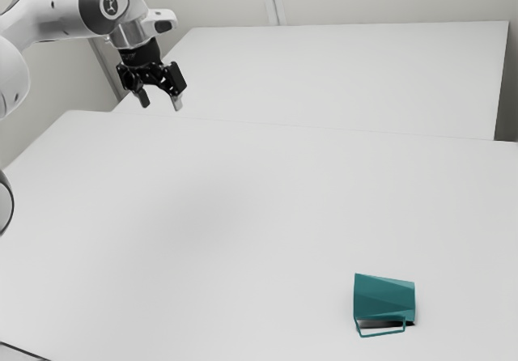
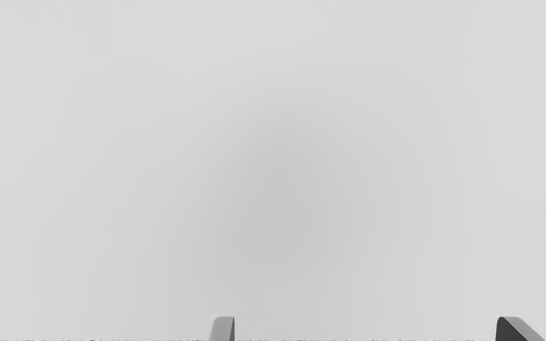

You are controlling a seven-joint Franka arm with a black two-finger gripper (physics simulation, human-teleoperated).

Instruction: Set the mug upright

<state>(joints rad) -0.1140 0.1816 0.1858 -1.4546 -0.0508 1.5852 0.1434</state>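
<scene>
My gripper [image 1: 161,104] hangs high above the table in the exterior view's upper left, its fingers apart and nothing between them. In the wrist view the two fingertips of the gripper [image 2: 365,328] stand wide apart over bare table. A teal mug [image 1: 384,298] lies on its side in the exterior view's lower right, far from the gripper. Its handle [image 1: 382,334] is turned toward the exterior view's bottom edge.
The white table [image 1: 218,215] stretches beneath the arm and around the mug. Behind it, in the exterior view, is another white surface [image 1: 348,74], with pale walls farther back.
</scene>
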